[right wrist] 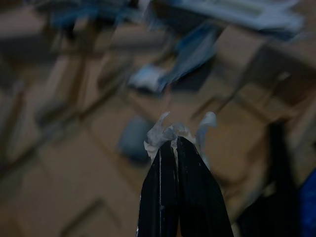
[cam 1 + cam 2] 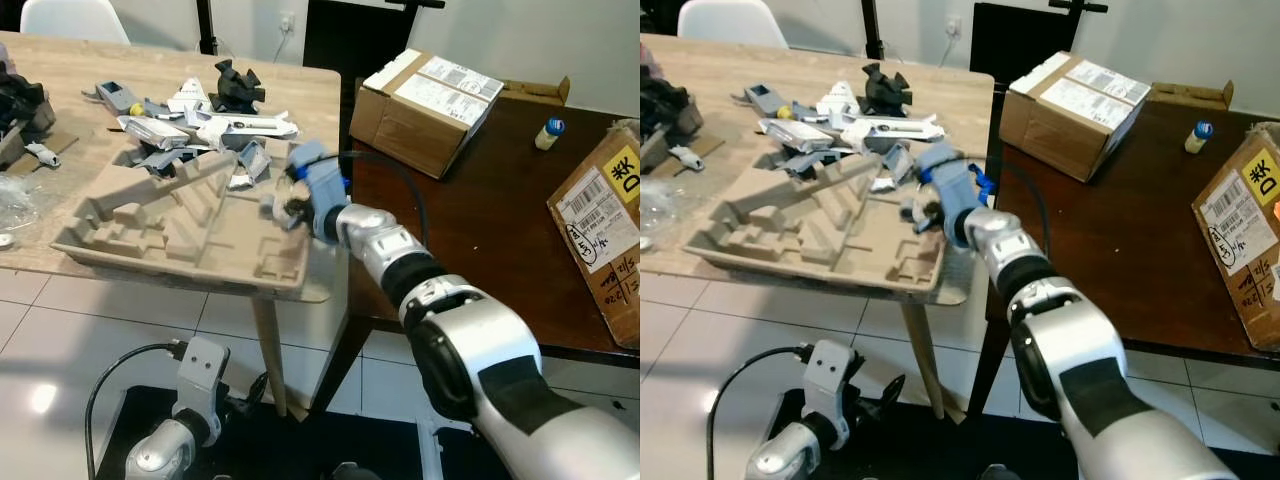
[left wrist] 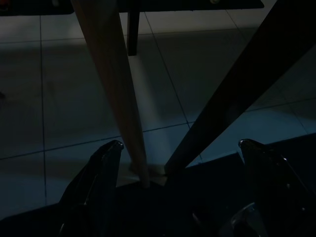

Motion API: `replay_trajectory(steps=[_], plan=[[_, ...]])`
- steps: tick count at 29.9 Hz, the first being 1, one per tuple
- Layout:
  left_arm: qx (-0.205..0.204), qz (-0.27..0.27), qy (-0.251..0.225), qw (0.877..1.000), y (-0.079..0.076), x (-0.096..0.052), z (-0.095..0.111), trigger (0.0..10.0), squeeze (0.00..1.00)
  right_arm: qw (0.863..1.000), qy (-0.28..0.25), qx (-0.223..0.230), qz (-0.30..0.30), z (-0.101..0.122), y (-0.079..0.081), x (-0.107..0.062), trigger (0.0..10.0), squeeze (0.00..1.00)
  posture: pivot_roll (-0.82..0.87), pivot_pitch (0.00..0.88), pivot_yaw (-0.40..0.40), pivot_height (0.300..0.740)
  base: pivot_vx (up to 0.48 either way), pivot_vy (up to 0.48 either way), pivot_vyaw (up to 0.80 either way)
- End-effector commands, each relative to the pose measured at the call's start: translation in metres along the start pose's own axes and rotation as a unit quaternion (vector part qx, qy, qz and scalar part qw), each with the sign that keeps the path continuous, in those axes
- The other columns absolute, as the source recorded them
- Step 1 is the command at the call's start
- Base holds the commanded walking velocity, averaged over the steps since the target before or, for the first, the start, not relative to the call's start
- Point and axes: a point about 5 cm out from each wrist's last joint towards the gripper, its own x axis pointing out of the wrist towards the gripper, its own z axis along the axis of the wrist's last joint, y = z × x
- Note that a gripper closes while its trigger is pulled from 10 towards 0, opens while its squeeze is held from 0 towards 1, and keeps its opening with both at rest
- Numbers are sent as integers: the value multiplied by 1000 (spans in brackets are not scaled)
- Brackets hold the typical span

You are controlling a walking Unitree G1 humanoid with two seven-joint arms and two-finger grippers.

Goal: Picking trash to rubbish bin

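Note:
My right gripper [image 2: 284,206] reaches over the near right corner of the wooden table [image 2: 60,70], just above the moulded pulp tray [image 2: 180,225]. Its fingers are shut on a small crumpled white scrap [image 1: 165,129], which sticks out past the fingertips [image 1: 170,148] in the blurred right wrist view. Behind the tray lies a pile of torn grey, white and blue trash [image 2: 200,125] with a black piece [image 2: 236,85] at the back. My left gripper [image 3: 180,148] hangs open low beside a table leg [image 3: 113,89], over the tiled floor.
A dark brown table [image 2: 480,230] adjoins on the right, carrying a cardboard box [image 2: 430,100], a small blue-capped bottle [image 2: 548,132] and a second labelled box [image 2: 605,230]. A white chair [image 2: 75,18] stands behind the wooden table. Clutter sits at the far left [image 2: 20,110].

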Motion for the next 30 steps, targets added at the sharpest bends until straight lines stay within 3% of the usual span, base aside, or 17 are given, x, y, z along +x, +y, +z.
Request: replay_trajectory(steps=[1, 2, 3, 5, 8, 10, 13, 16, 17, 19, 24, 25, 27, 30], plan=[[8, -4, 17, 1000, 0, -4, -5, 10000, 0, 998, -14, 65, 10, 4, -4, -2, 0, 0, 90, 195, -90, 740, 0, 0, 0], [7, -4, 16, 1000, 0, -4, -4, 10000, 0, 993, -31, 108, 22, 9, -9, -6, 0, 0, 88, 196, -92, 740, 0, 0, 0], [7, -4, 16, 1000, 0, -4, -4, 10000, 0, 993, -31, 108, 22, 9, -9, -6, 0, 0, 88, 196, -92, 740, 0, 0, 0], [6, -7, 15, 1000, -2, -4, -4, 10000, 0, 980, -61, 184, 50, 17, -19, -13, 0, 0, 88, 196, -92, 740, 0, 0, 0], [5, -8, 15, 1000, -3, -4, -4, 10000, 0, 972, -75, 212, 61, 20, -23, -17, 0, 0, 83, 197, -88, 740, 0, 0, 0], [5, -12, 18, 1000, -4, -4, -6, 10000, 0, 948, -116, 277, 105, 29, -32, -26, 0, 0, 79, 197, -84, 740, 0, 0, 0], [5, -13, 19, 1000, -4, -5, -7, 10000, 0, 936, -135, 301, 125, 32, -35, -30, 0, 0, 77, 197, -81, 740, 0, 0, 0], [4, -15, 22, 1000, -3, -3, -8, 10000, 0, 883, -199, 381, 191, 41, -50, -49, 0, 0, 68, 195, -73, 740, 0, 0, 0], [4, -15, 22, 1000, -3, -3, -8, 10000, 0, 883, -199, 381, 191, 41, -50, -49, 0, 0, 68, 195, -73, 740, 0, 0, 0], [4, -17, 24, 1000, -3, -3, -8, 10000, 0, 861, -219, 403, 219, 39, -57, -60, 0, 0, 65, 192, -70, 740, 0, 0, 0], [3, -23, 27, 999, -4, -2, -9, 10000, 0, 846, -232, 402, 261, 29, -68, -82, 0, 0, 61, 184, -64, 740, 0, 0, 0], [3, -23, 27, 999, -4, -2, -9, 10000, 0, 846, -232, 402, 261, 29, -68, -82, 0, 0, 61, 184, -64, 740, 0, 0, 0], [3, -26, 32, 999, -4, -2, -11, 10000, 0, 842, -231, 368, 320, 24, -64, -105, 0, 0, 56, 174, -53, 740, 0, 0, 0], [3, -27, 34, 999, -4, -2, -13, 10000, 0, 842, -210, 349, 352, 19, -57, -117, 0, 0, 48, 170, -51, 740, 0, 0, 0]])
